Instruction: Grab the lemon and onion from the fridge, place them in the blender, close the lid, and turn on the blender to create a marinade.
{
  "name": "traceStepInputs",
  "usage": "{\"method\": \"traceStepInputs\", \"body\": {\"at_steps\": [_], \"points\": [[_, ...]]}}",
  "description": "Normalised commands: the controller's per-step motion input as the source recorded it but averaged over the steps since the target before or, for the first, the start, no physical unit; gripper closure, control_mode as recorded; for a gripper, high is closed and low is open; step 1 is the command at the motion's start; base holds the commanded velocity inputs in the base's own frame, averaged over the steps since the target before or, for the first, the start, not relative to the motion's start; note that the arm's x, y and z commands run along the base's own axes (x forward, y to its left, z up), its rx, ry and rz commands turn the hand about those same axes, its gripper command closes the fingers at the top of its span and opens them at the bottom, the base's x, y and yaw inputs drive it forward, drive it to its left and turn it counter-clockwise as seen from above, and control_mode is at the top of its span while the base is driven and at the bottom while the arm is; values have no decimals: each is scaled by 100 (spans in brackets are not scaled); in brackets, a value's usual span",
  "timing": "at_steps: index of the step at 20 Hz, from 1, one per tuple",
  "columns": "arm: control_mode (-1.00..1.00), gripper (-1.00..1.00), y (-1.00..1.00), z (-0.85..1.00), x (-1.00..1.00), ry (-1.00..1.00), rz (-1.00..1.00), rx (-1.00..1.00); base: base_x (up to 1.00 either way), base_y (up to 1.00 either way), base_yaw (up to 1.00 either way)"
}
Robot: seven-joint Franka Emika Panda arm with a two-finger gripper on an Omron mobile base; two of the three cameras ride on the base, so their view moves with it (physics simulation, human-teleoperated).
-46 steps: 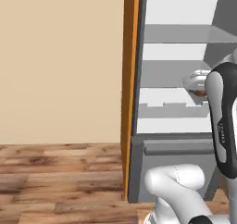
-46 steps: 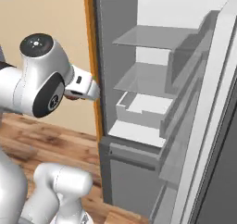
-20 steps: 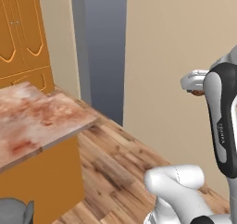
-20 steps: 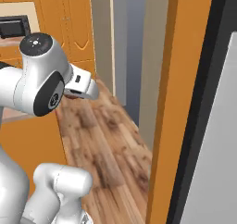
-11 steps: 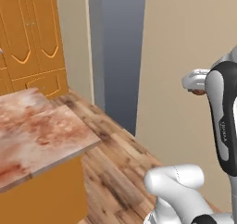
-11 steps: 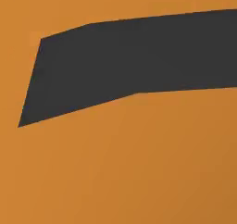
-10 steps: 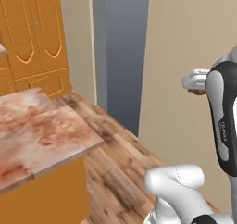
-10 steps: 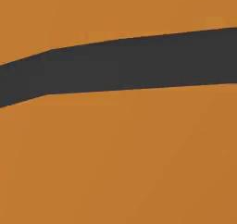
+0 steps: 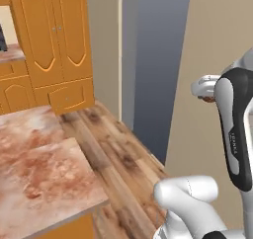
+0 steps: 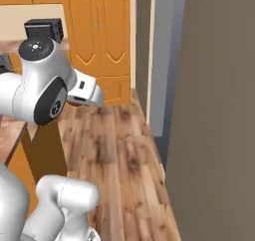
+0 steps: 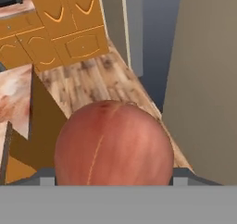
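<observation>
The claw [image 11: 111, 183] grips the reddish-brown onion [image 11: 113, 144] between its fingers, held high over the wooden floor [image 10: 119, 150], with the marbled counter [image 9: 39, 179] to the left and orange cabinets [image 9: 54, 40] far behind.

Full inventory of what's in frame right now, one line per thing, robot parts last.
Round reddish-brown onion: 1, reddish-brown, fills the lower middle of the hand view, held at the pincer.
Reddish marbled stone counter: 1, mottled red-brown and cream, lower left of the left base view.
Orange wooden cabinets with arched door panels: one bank, orange, along the far wall.
Wood plank floor: brown, running between counter and wall.
Beige wall panel: 1, beige-grey, right side.
Dark boxy appliance: 1, black, on the far counter; type unclear.
White arm with dark joints: 1, left of the right base view.
Pincer: 1, shut on the onion.
</observation>
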Motion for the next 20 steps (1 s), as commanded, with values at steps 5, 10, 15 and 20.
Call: {"method": "traceStepInputs", "body": {"at_steps": [5, 10, 15, 20], "points": [[100, 100, 0, 0, 0, 0, 0, 0, 100, -59, 19], [100, 100, 0, 0, 0, 0, 0, 0, 100, -4, 26], [100, 100, 0, 0, 0, 0, 0, 0, 100, 6, 31], [100, 100, 0, 0, 0, 0, 0, 0, 100, 10, 36]]}}
